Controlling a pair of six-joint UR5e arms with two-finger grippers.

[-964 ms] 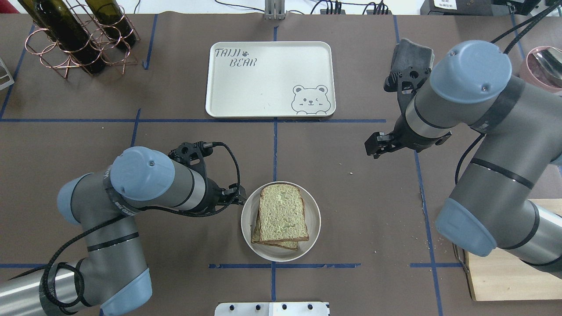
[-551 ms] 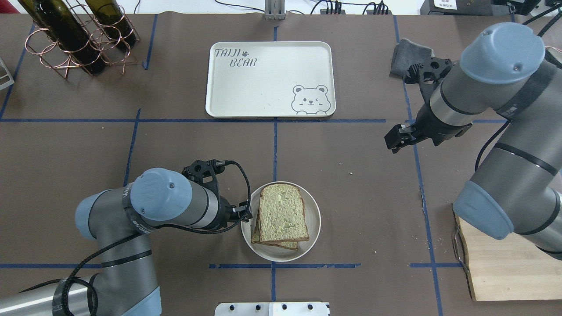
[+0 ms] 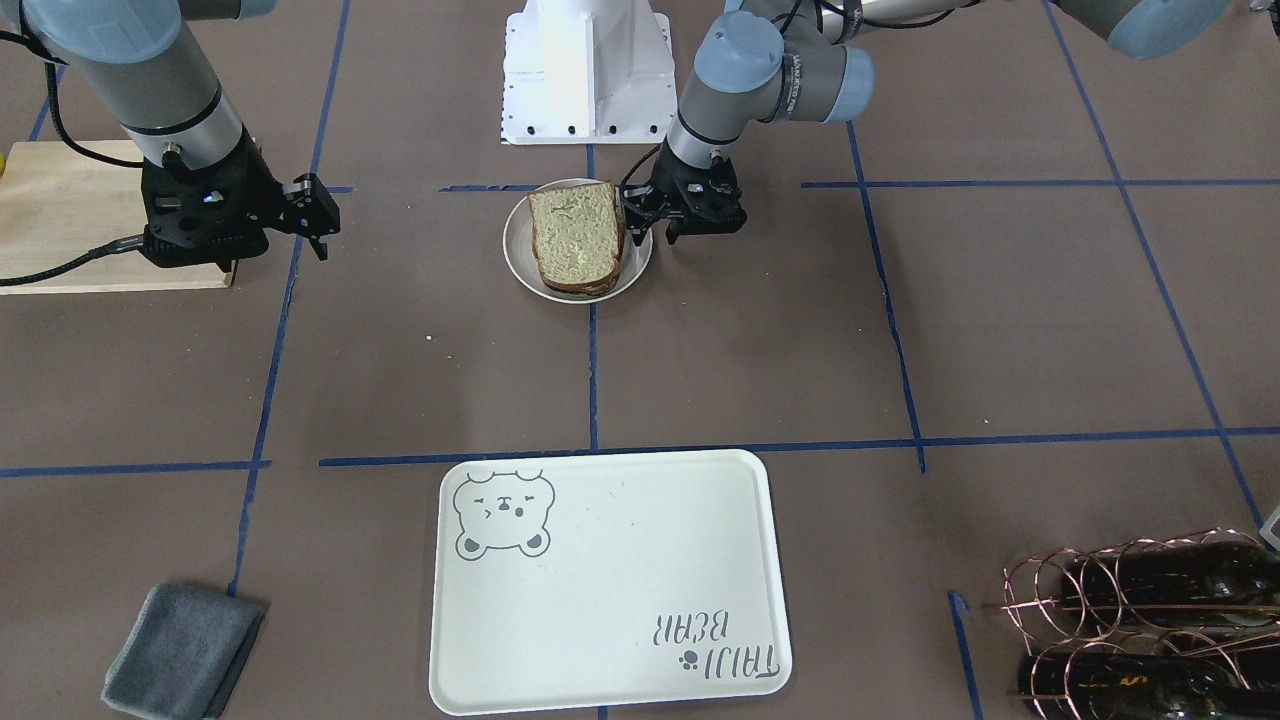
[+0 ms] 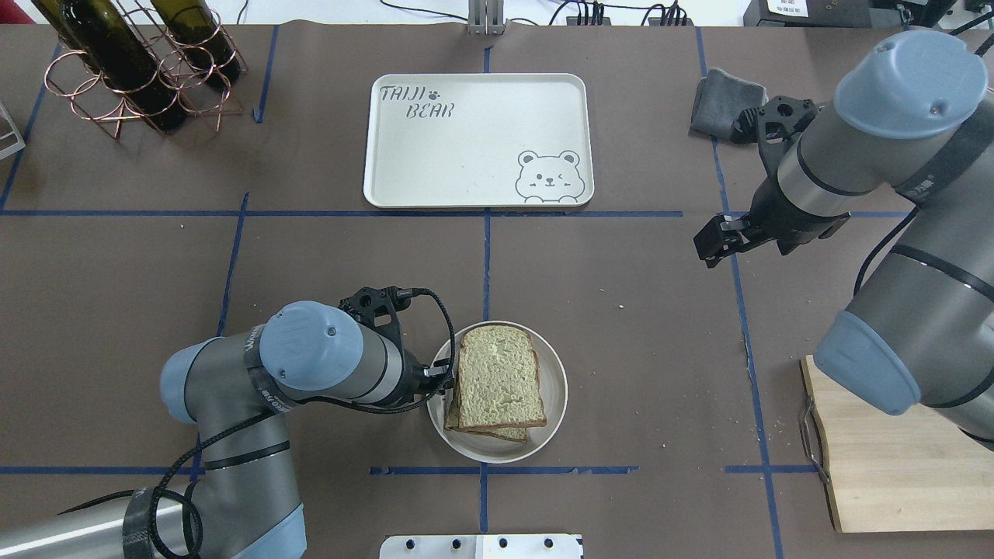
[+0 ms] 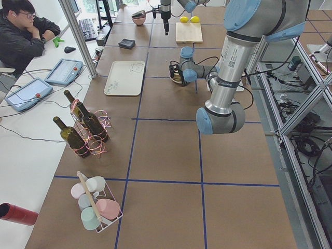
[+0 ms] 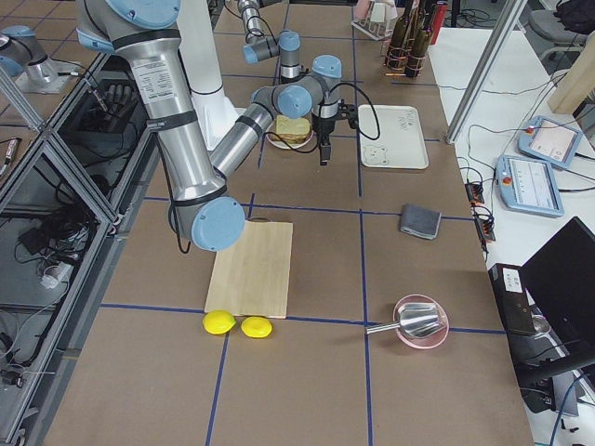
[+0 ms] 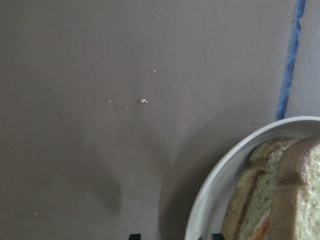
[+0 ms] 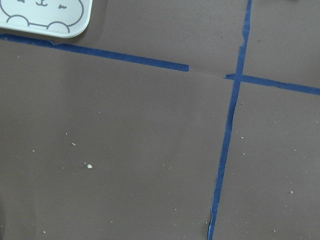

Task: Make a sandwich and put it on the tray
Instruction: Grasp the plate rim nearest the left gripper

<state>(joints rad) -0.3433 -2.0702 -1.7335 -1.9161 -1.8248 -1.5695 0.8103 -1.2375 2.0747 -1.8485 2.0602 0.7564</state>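
Note:
The sandwich (image 4: pixel 499 378) has two pale bread slices stacked on a small round white dish (image 4: pixel 554 384). A sliver of orange shows between the slices in the left wrist view (image 7: pixel 261 228). My left gripper (image 4: pixel 444 378) is open and low at the dish's left rim, its fingertips either side of the rim (image 7: pixel 210 200). It also shows in the front view (image 3: pixel 655 232). The cream tray (image 4: pixel 474 140) with the bear drawing lies empty at the far middle of the table. My right gripper (image 4: pixel 708 247) is open and empty, raised off to the right, away from dish and tray.
A copper rack with wine bottles (image 4: pixel 132 62) stands at the far left. A grey cloth (image 4: pixel 722 101) lies at the far right. A wooden cutting board (image 4: pixel 893 466) lies at the near right, with two lemons (image 6: pixel 232 323) and a pink bowl (image 6: pixel 420 325) beyond it.
My left arm has moved right and down to the dish's left rim. My right arm has drawn back to the right, away from the table's middle.

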